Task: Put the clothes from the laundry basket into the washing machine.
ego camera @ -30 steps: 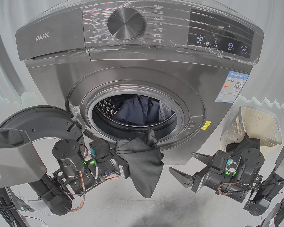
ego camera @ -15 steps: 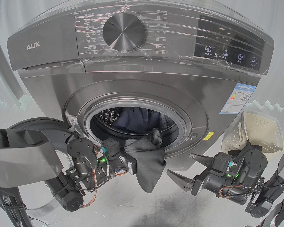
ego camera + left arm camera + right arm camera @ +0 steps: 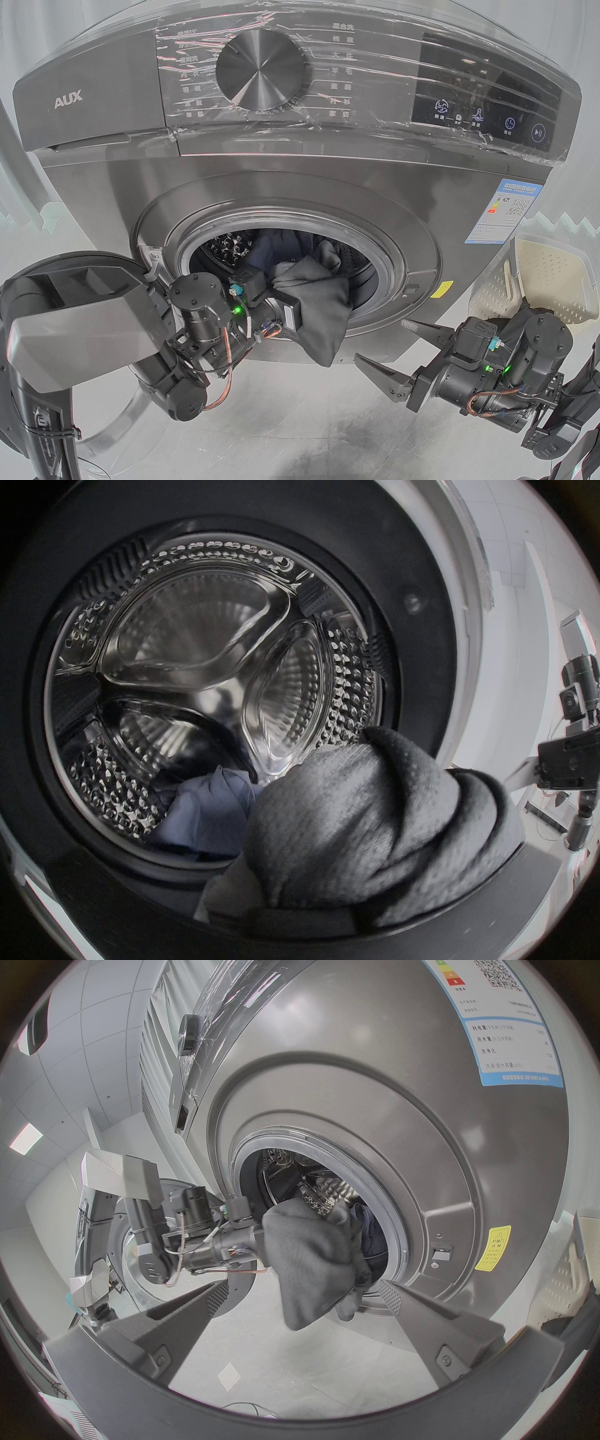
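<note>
Left gripper (image 3: 295, 314): I see it clamped on the grey garment (image 3: 319, 306), at the lower left of the washing machine (image 3: 300, 169) opening.
Grey garment: bunched over the opening's lower rim. Its upper part is inside and the rest hangs down the front.
Drum (image 3: 187, 655): a blue garment (image 3: 206, 811) lies at the bottom, behind the grey one.
Right gripper (image 3: 381, 342): jaws spread wide with nothing between them, hovering low in front of the machine, right of the opening.
Laundry basket (image 3: 550, 269): stands right of the machine, with dark clothing (image 3: 515, 315) in it, just behind my right wrist.
</note>
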Motion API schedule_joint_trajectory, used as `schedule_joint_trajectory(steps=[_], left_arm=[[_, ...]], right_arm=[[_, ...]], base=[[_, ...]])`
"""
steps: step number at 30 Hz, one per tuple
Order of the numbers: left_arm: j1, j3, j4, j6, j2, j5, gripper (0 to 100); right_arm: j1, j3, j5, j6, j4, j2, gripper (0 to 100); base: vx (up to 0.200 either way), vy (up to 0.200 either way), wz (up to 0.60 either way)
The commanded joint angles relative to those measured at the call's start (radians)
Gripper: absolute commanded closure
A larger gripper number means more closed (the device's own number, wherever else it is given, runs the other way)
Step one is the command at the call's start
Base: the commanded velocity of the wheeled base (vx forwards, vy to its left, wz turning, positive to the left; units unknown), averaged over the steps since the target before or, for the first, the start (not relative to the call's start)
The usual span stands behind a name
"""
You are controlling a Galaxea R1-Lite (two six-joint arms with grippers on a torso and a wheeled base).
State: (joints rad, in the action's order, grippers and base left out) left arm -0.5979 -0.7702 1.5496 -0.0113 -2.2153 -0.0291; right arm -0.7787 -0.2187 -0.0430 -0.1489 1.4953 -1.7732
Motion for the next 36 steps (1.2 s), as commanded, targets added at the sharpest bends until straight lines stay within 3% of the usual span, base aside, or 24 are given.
schedule_joint_trajectory(steps=[1,7,14,17,24,30,31,36], left_arm=[[0.006,-0.144,-0.008,-0.007,-0.132,0.002,100],[0.018,-0.267,-0.057,-0.038,-0.195,0.02,100],[0.07,-0.534,-0.263,-0.045,-0.261,0.021,100],[0.078,-0.643,-0.333,-0.065,-0.291,0.023,100],[0.096,-0.894,-0.433,-0.084,-0.394,0.084,100],[0.101,-0.933,-0.457,-0.113,-0.397,0.124,100],[0.102,-0.919,-0.471,-0.128,-0.386,0.14,0],[0.092,-0.716,-0.637,-0.242,-0.208,0.146,0]], right_arm=[[-0.001,-0.001,0.0,0.0,0.0,0.012,0],[-0.001,-0.001,0.0,0.002,0.0,0.011,0],[-0.001,-0.001,0.0,-0.001,0.0,0.003,0],[-0.001,-0.001,0.0,-0.001,0.0,0.003,0],[-0.001,-0.001,0.0,0.0,0.0,0.0,0],[0.001,-0.001,0.0,0.002,0.0,0.0,0],[0.001,-0.002,0.0,0.002,0.0,0.0,0],[0.001,-0.002,0.0,0.002,0.0,0.0,0]], base=[[0.0,0.0,0.0],[0.0,0.0,0.0],[0.0,0.0,0.0],[0.0,0.0,0.0],[0.0,0.0,0.0],[0.0,0.0,0.0],[0.0,0.0,0.0],[0.0,0.0,0.0]])
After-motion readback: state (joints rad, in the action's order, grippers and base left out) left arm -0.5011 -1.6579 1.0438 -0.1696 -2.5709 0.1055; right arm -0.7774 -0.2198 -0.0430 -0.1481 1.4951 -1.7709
